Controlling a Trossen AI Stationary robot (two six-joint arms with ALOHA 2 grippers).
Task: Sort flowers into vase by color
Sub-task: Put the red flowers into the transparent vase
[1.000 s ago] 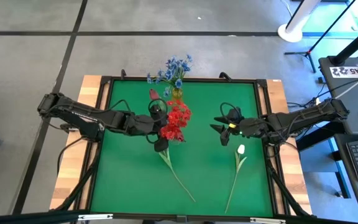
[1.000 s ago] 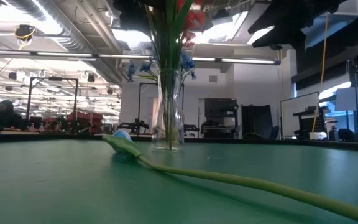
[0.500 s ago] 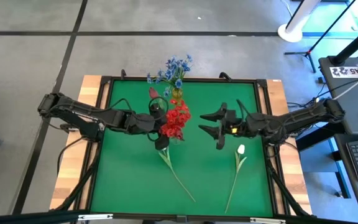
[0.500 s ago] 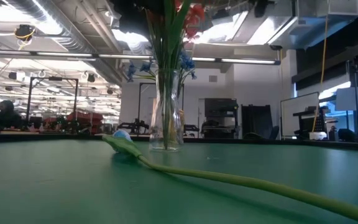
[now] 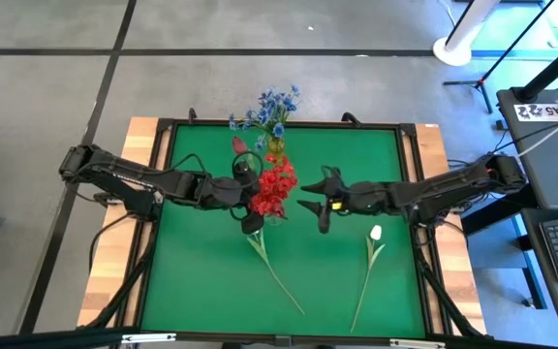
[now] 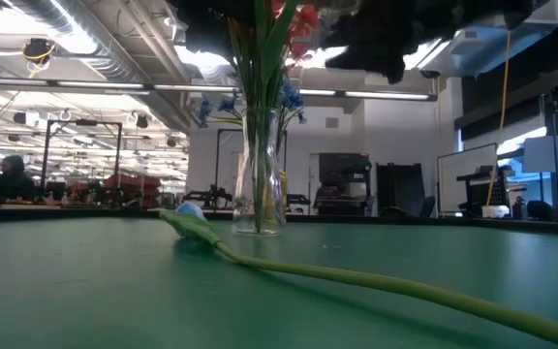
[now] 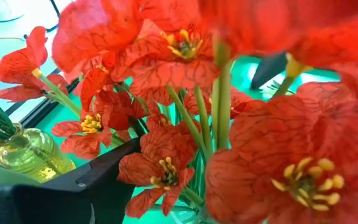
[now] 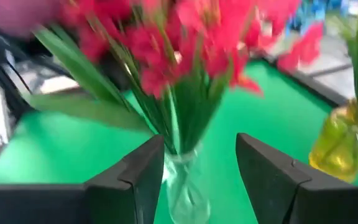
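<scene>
While the red clustered blooms (image 5: 276,187) stand bunched in a clear glass vase (image 6: 259,184) near the middle of the green table (image 5: 201,271), they fill most of the left wrist view, petals and yellow stamens close against the lens. Just beyond the clear glass vase, toward the far edge of the table, a small yellow-green vase (image 5: 275,145) holds the blue sprigs (image 5: 269,107); a single red rosebud (image 5: 239,145) shows beside it, on the left arm's side. On the near side of the clear glass vase a long green-stemmed flower (image 5: 277,273) lies flat on the mat, its head close to the vase's foot. Farther off on the right arm's side lies a white tulip-like bud (image 5: 376,233) on its own stem, well apart from the vase.

The left gripper (image 5: 248,199) sits right against the red clustered blooms, its fingers spread wide on either side of the bunch; whether they press on the stems I cannot tell. The right gripper (image 5: 316,199) hangs just beside the clear glass vase on the opposite side, its fingers (image 8: 138,177) parted and empty, with the vase's neck showing between them in the right wrist view but not touched.
</scene>
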